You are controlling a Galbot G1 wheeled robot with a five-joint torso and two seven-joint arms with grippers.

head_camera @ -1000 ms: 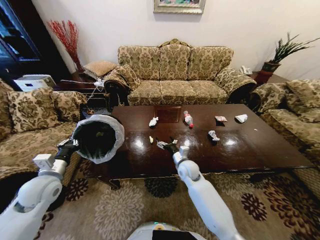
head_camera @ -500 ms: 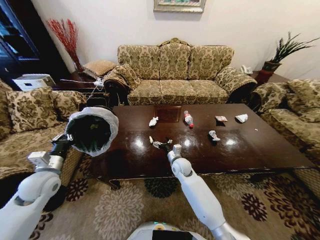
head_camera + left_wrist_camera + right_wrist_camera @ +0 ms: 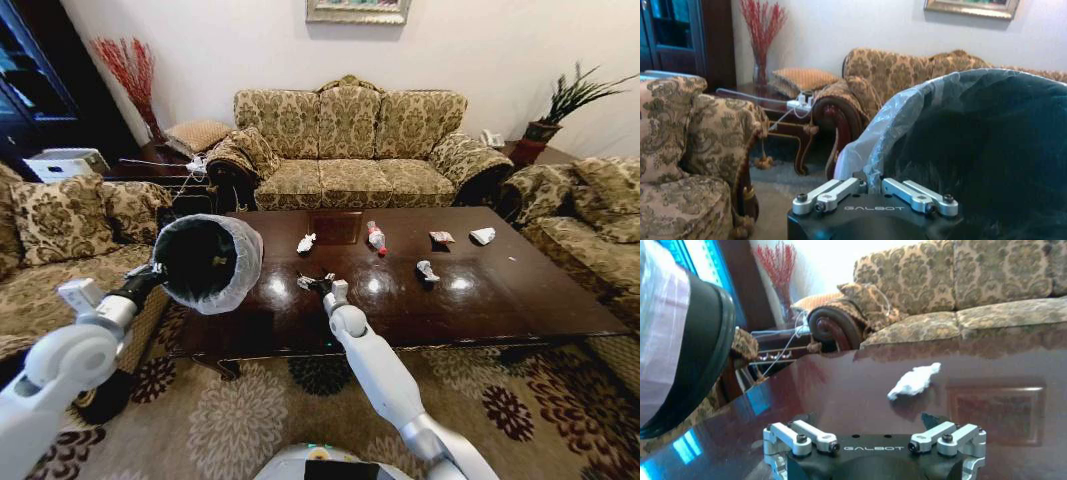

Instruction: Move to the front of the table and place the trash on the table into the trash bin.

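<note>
"GALBOT" in pale letters on black body of left gripper (image 3: 873, 197); same word on right gripper (image 3: 875, 440).

Glossy dark brown desk (image 3: 520, 300), white paper wads (image 3: 306, 243) and red-labelled bottle (image 3: 376, 237) scattered on top, bag-lined bin (image 3: 207, 262) tilted, raised at the desk's left end

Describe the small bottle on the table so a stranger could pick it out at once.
Start at the dark wooden table in front of the three-seat sofa. Just right of the square inlay in its top lies the bottle, clear plastic with a red label, the one piece among white paper wads and crumpled wrappers.
</note>
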